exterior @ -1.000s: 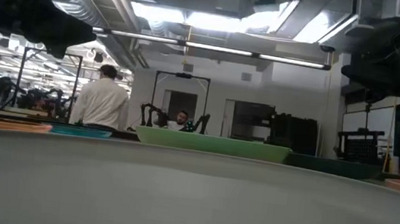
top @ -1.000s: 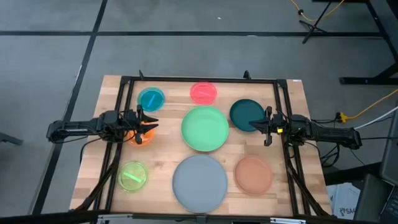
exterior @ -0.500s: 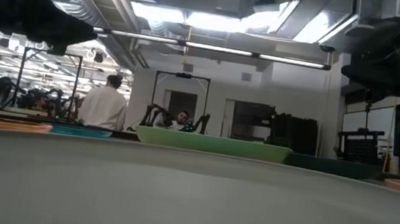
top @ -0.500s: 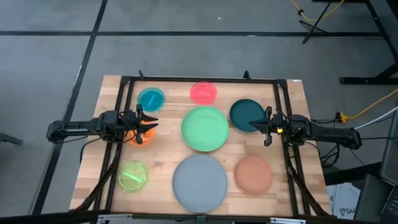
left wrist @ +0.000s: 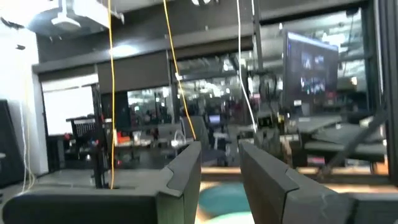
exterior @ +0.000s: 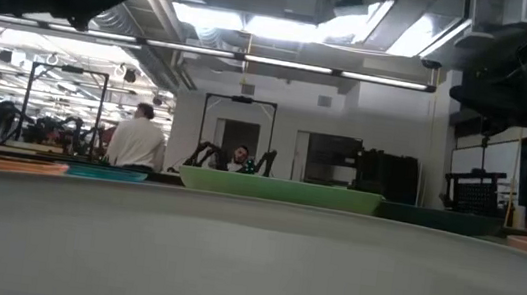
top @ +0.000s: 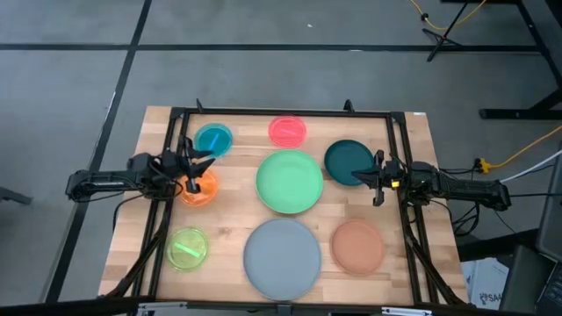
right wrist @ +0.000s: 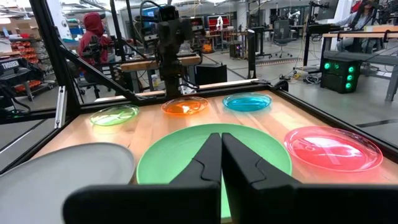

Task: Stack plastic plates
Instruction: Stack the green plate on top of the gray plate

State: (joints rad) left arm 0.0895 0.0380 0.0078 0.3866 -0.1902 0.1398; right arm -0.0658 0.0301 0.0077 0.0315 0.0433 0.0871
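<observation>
Plate stock: all eight plates, large grey plate [top: 282, 256] included, lie unstacked; my left gripper [top: 195, 163] part-open, my right gripper [top: 375, 178] closed, both empty.

Most of the counter [top: 413, 140] is being taken up by eight plates lying apart, with bare wood strips being left between them. The centre is being filled by the light green plate [top: 289, 182]; the grey plate [top: 282, 257] is lying at 6 o'clock of it. A black frame [top: 281, 113] is bounding the counter. The left tool [top: 195, 169] is being held above the orange plate [top: 198, 188], at 9 o'clock. The right tool [top: 376, 178] is blocking the dark teal plate's [top: 347, 160] edge at 3 o'clock.
</observation>
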